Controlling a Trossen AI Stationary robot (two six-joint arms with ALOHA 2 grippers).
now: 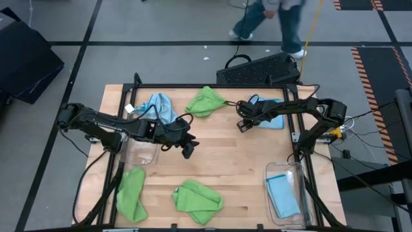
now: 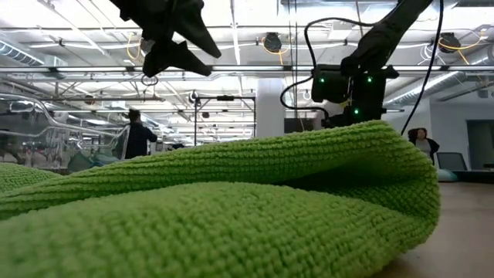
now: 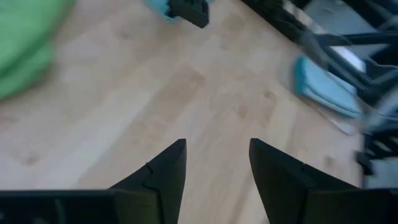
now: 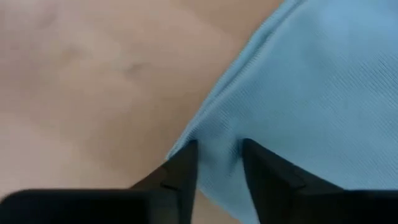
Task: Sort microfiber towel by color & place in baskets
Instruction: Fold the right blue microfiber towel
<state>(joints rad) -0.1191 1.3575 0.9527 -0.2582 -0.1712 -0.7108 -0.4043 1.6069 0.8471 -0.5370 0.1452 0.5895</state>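
A light blue towel (image 4: 311, 81), soft and finely ribbed, lies with its folded edge between the two fingers of the right gripper (image 4: 217, 163), which are closing on it near the far side of the table (image 1: 225, 161). The left gripper (image 3: 217, 168) is held with its fingers apart and nothing between them, only bare wood being seen ahead of their tips. A second blue towel (image 1: 283, 196) lies flat in the clear basket (image 1: 273, 177).
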